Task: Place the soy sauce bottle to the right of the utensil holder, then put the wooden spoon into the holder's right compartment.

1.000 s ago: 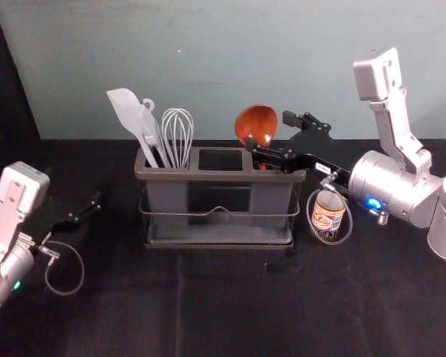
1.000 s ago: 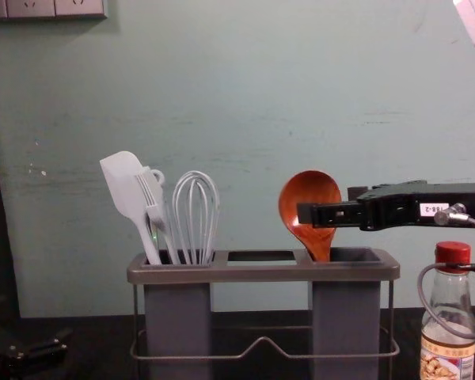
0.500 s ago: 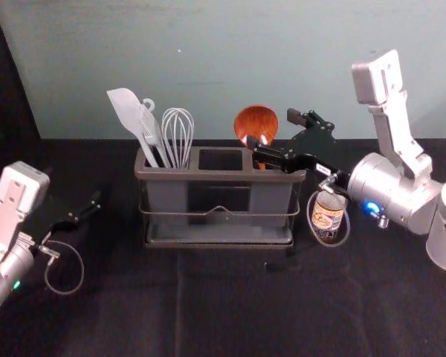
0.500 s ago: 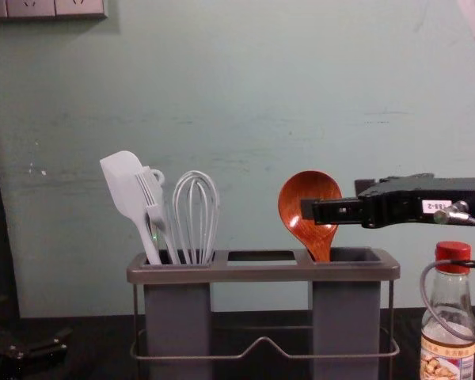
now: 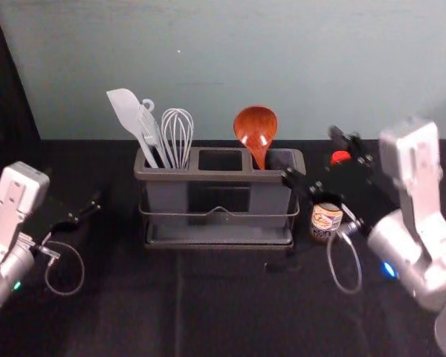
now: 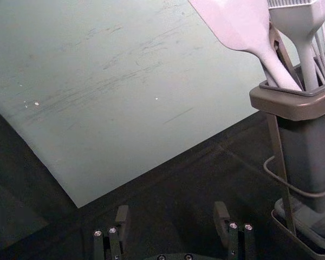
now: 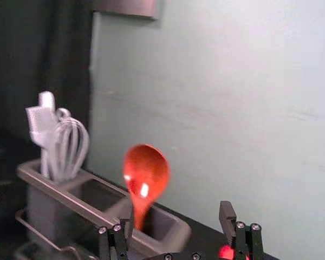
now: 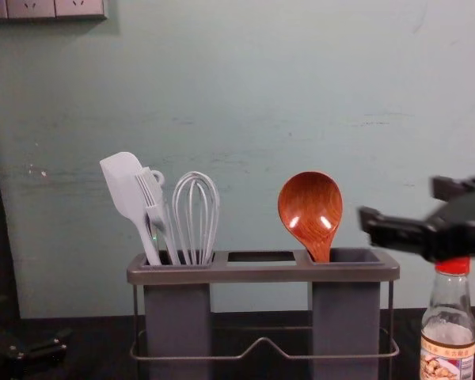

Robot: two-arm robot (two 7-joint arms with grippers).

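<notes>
Head view, wooden spoon (image 5: 255, 126) in right compartment of utensil holder (image 5: 221, 176), soy sauce bottle (image 5: 326, 217) just right of it, right gripper (image 5: 312, 155) near bottle's cap — spread, left gripper (image 5: 73, 189) parked leftward — also spread

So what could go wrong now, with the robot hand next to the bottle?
The open right gripper is very close to the red cap of the soy sauce bottle, so it might bump the bottle over. Also, the wooden spoon pokes up high above the holder, so if the gripper swung back that way, it could perhaps knock it.
</notes>
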